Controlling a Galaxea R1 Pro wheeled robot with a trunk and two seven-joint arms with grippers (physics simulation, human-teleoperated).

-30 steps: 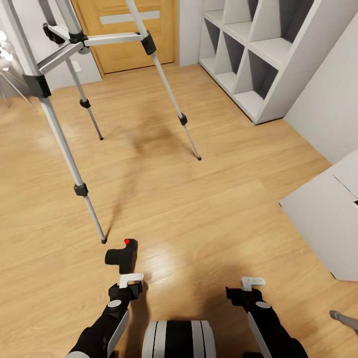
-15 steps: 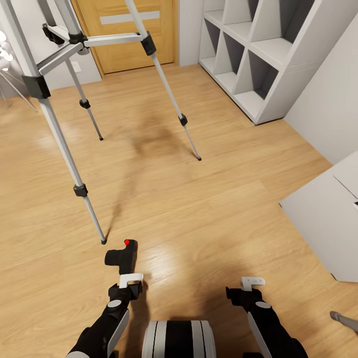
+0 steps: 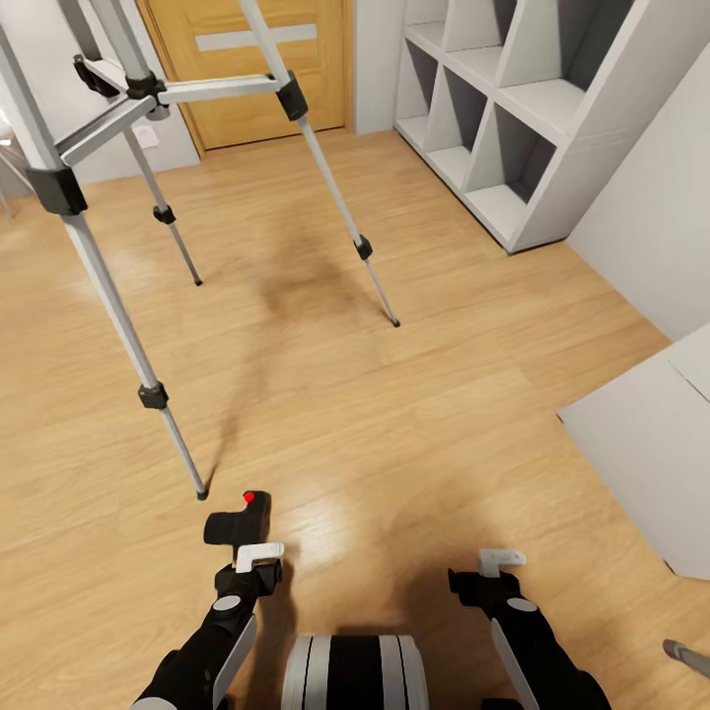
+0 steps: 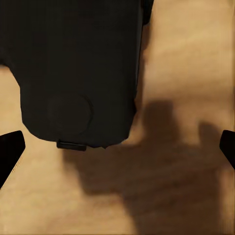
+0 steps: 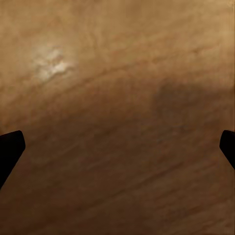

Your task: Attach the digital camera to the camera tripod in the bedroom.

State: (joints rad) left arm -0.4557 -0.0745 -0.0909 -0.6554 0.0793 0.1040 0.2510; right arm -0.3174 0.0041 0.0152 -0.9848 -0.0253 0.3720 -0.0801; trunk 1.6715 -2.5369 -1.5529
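Left gripper (image 3: 258,555) empty, fingers apart, digital camera (image 3: 240,523) on the floor just ahead, not yet grasped; right gripper (image 3: 501,562) fingers apart, idle; mounting on camera tripod (image 3: 108,286) remaining

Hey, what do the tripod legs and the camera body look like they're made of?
The camera tripod legs look like silver metal tubing with a light sheen, with matte black collars and feet, probably plastic or rubber. The digital camera body looks like matte black plastic, no glare, with a glossy red button on top.

wood floor (image 3: 414,394), camera tripod (image 3: 148,375), white shelf (image 3: 513,128)
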